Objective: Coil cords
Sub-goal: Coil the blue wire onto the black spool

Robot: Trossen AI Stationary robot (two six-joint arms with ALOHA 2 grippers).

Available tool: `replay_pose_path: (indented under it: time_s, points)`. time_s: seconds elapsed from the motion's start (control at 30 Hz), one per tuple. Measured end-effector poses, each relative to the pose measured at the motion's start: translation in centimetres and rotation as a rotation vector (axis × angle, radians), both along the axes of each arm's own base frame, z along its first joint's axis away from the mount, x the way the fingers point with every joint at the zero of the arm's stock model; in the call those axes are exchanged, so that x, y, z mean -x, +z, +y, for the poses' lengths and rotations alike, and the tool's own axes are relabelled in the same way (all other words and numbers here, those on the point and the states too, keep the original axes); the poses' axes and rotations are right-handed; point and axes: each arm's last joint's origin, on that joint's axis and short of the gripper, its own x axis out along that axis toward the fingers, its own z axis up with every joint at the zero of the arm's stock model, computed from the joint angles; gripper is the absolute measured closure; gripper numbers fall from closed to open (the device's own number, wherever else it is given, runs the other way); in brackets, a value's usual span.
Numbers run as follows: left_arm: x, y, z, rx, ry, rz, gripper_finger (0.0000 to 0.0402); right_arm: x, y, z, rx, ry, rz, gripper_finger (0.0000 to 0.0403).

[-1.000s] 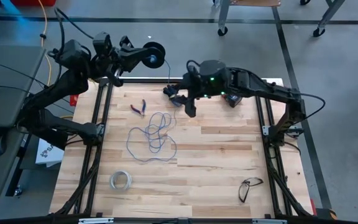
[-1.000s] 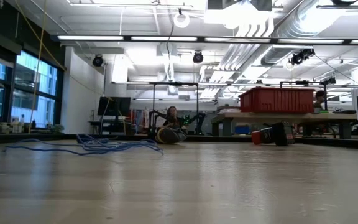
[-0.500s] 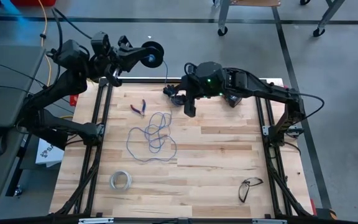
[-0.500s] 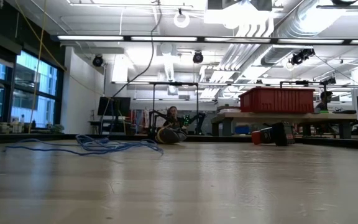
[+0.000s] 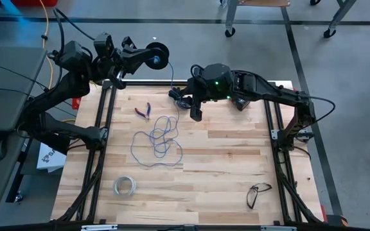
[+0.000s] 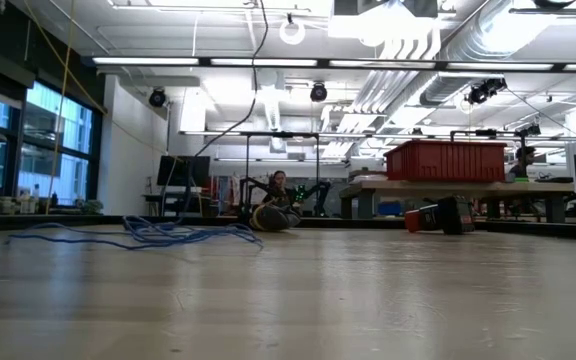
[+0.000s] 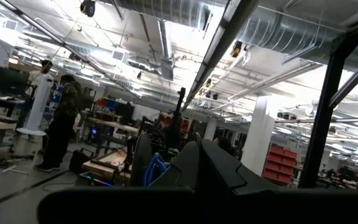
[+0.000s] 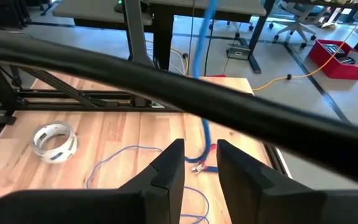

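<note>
Lying near the front edge of the table [image 5: 223,160], one whitish ring of tape [image 5: 124,187] sits toward the left front corner and one pair of spectacles [image 5: 257,192] toward the right front corner. One bluish-grey wire [image 5: 158,142] lies farther in, tangled in loose loops on the left half of the wooden top; in the low view it shows as a flat heap [image 6: 148,234] on the boards. One strand rises from the heap toward the rear edge. One small red-handled tool [image 5: 144,110] lies just behind the loops, apart from them.

The right arm reaches from the middle of the right side across the back of the table, its wrist bent so that the right gripper [image 5: 196,111] points more left than down over the boards beside the rising strand. In the right wrist view its two fingers [image 8: 168,174] stand a narrow gap apart, and the wire [image 8: 202,118] passes beyond that gap; nothing is gripped.

The left arm is raised beyond the rear left corner, forearm level, holding the left gripper [image 5: 148,59] out behind the table edge. Its fingers are closed on one dark round spool [image 5: 161,56], with blue wire [image 7: 156,169] showing beside them in the left wrist view.
</note>
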Motion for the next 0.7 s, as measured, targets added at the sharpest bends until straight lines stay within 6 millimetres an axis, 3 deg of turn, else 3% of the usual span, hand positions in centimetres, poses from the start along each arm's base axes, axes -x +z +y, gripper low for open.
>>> replay_pose_path:
  time_s: [0.13, 0.3, 0.37, 0.7]
  points:
    - [0.0, 0.0, 0.0, 0.0, 0.002, 0.0, 0.0402, 0.0, 0.0, 0.0, -0.004, -0.001, -0.002, 0.0337]
    - [0.0, 0.0, 0.0, 0.0, 0.002, -0.005, 0.0402, 0.0, 0.0, 0.0, 0.0, 0.002, -0.001, 0.0394]
    - [0.0, 0.1, 0.0, 0.004, 0.002, -0.011, 0.0402, -0.1, 0.1, 0.3, -0.009, 0.004, -0.017, 0.0397]
    - [-1.8, -0.7, 0.5, 0.367, -0.203, -0.017, 0.0401, -4.2, 1.6, 3.9, 0.013, 0.08, -0.423, 0.0402]
